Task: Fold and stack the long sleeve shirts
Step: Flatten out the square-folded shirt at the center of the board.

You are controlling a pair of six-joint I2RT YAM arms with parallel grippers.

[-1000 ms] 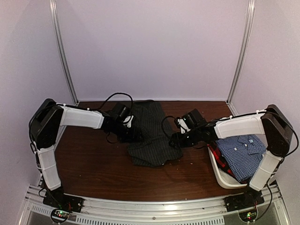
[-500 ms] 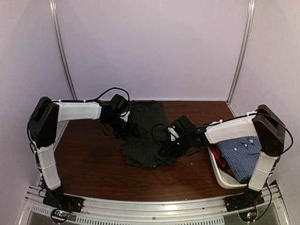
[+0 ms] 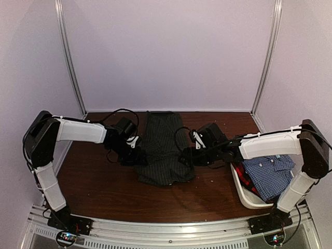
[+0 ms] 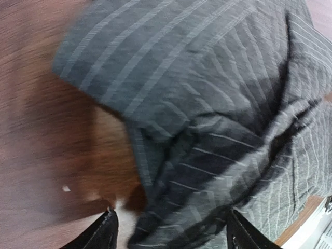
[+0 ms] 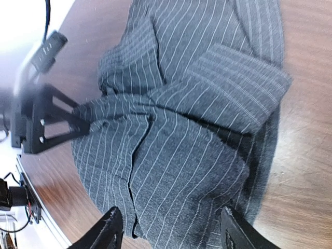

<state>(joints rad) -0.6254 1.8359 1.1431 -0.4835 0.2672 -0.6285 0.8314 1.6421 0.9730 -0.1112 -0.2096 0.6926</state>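
Pinstriped shirt (image 3: 163, 150) mid-table (image 3: 98, 192), left gripper (image 3: 136, 155) at its left edge, right gripper (image 3: 185, 156) at right; checked shirt (image 3: 270, 174) in tub (image 3: 244, 194) far right
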